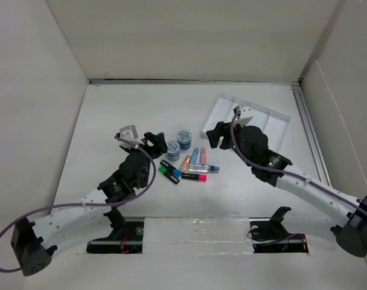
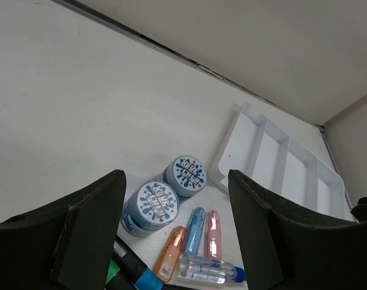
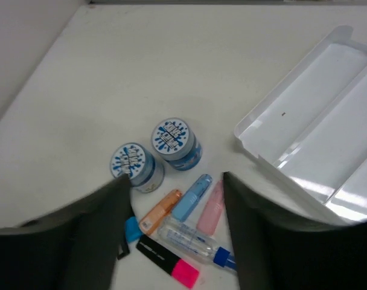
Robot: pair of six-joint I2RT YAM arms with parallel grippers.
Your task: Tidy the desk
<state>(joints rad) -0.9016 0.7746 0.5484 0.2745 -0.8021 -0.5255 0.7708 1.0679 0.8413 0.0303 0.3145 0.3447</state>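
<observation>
Worktop (image 1: 117,115): white, walled on three sides, fills the top view. The clutter sits near its centre. By my reading nothing is sorted yet.

Left hand (image 2: 174,181): released, jaws wide, nothing between them. It hangs at 9 o'clock of the clutter, looking across it.
Right hand (image 3: 174,181): also released and empty, at 1 o'clock of the clutter, over the near edge of the tray (image 1: 277,118).

Outward from the hands:
- Two blue-lidded tubs (image 2: 156,205), upright and close together; I cannot tell whether they touch.
- Three small highlighters (image 3: 191,196) (orange, blue, pink), side by side at 5 o'clock of the tubs.
- Clear bottle with blue cap (image 3: 189,241), lying across their near ends.
- Black markers (image 1: 169,171) with green, blue and pink ends, at 6 o'clock of the group.
- Tray at 1 o'clock; no item shows in the parts I can see.

Risks (my judgement):
- The pens are packed tight, so closing on one could push or drag its neighbour.
- Both arms point at the same patch and could collide if I move them together.
- The tray looks light, so a brush from the right arm could slide it.
- The tubs are wide for the jaws, and an off-centre pinch could tip one.
</observation>
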